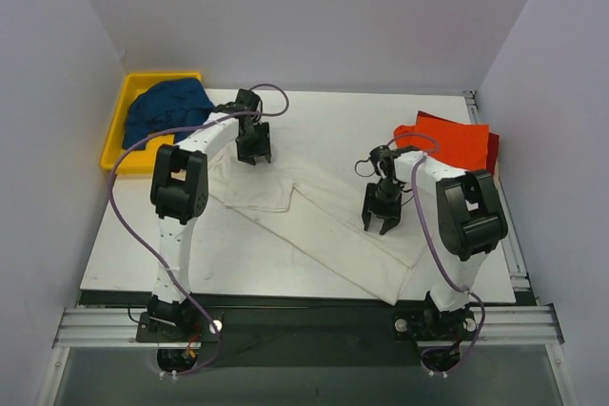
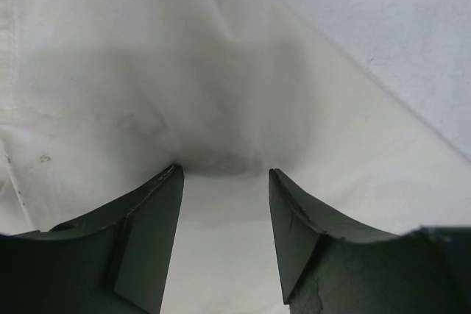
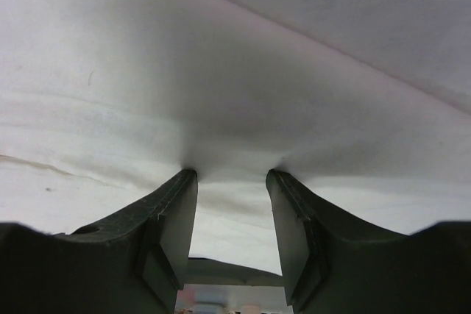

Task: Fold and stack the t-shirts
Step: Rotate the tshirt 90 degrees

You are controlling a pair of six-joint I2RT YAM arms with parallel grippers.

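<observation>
A large off-white t-shirt point(image 1: 314, 202) lies spread across the table, partly folded into a long diagonal band. My left gripper point(image 1: 253, 156) points down at the shirt's far left part. In the left wrist view, this gripper point(image 2: 224, 172) is open and both fingertips press into the cloth point(image 2: 221, 71). My right gripper point(image 1: 381, 224) stands on the shirt's right part. It is also open point(image 3: 231, 174), its tips dent the off-white fabric point(image 3: 221, 86), and nothing is pinched between them. An orange-red t-shirt point(image 1: 455, 140) lies folded at the far right on a dark red one point(image 1: 493, 151).
A yellow plastic bin point(image 1: 118, 126) sits on the table's far left corner with a dark blue t-shirt point(image 1: 166, 106) bunched in it. The white table point(image 1: 143, 244) ends at a rail along the near side. Grey walls close in on the left, right and back.
</observation>
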